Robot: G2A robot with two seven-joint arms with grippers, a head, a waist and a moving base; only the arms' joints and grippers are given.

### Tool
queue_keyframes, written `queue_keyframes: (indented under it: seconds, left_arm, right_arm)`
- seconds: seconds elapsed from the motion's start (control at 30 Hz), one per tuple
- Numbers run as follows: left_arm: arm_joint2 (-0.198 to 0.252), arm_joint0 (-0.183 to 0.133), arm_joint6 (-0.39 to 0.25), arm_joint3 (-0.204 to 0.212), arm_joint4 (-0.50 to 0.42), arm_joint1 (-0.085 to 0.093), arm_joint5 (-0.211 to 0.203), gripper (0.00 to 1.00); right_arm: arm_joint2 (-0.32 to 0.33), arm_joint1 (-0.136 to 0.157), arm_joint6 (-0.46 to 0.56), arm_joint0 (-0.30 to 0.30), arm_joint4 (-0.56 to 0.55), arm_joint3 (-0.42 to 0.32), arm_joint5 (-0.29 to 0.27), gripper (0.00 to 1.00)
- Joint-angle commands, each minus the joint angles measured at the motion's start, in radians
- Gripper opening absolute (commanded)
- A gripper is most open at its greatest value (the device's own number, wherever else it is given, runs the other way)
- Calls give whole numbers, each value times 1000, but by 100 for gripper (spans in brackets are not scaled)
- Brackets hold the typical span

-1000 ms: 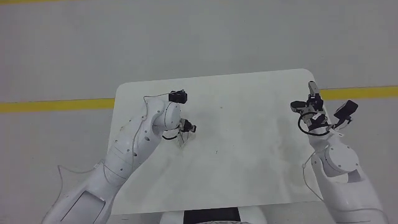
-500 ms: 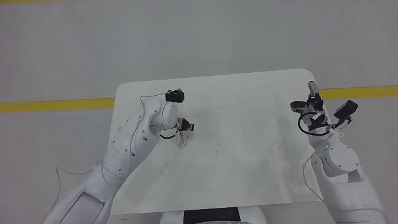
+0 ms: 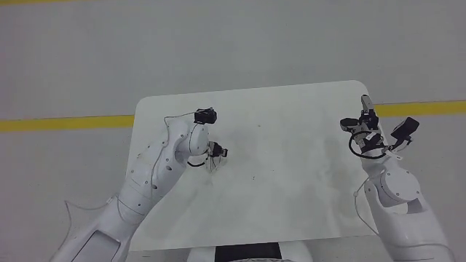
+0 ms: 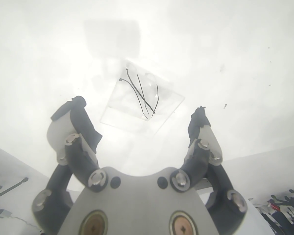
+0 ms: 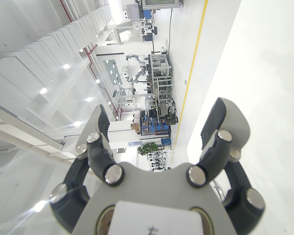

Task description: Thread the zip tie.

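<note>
The white left arm [image 3: 164, 164] has drawn back a little toward the robot's body. Its left gripper with black fingertips [image 3: 217, 151] has gone first slightly away and then nearer again, above the thin black zip ties [image 4: 140, 94].

My claw [image 5: 160, 106] fills the foreground, its two dark-padded fingers [image 5: 104, 123] spread wide with nothing between them. One finger shows in front of the white table [image 5: 272, 62]. Beyond the table's edge a yellow floor line [image 5: 196, 47] runs back toward machine racks [image 5: 159, 84] at the centre of the frame.
</note>
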Motion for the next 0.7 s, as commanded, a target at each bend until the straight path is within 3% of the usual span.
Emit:
queue_keyframes:
  seconds: [0.0, 0.13, 0.17, 0.43, 0.57, 0.67]
  left_arm:
    - [3, -2, 0, -2, -8, 2, 0, 75]
    - [5, -4, 0, -10, -9, 7, 0, 57]
    - [5, -4, 0, -14, -7, 8, 0, 48]
    - [10, 0, 0, -10, 0, 11, 0, 32]
    - [17, -5, 0, 0, -3, 7, 0, 32]
    - [23, -9, 0, 12, -4, 2, 0, 26]
  right_arm:
    - [0, 0, 0, 0, 0, 0, 0, 100]
    - [0, 0, 0, 0, 0, 0, 0, 100]
    - [0, 0, 0, 0, 0, 0, 0, 100]
    - [0, 0, 0, 0, 0, 0, 0, 100]
    - [0, 0, 0, 0, 0, 0, 0, 100]
    - [0, 0, 0, 0, 0, 0, 0, 100]
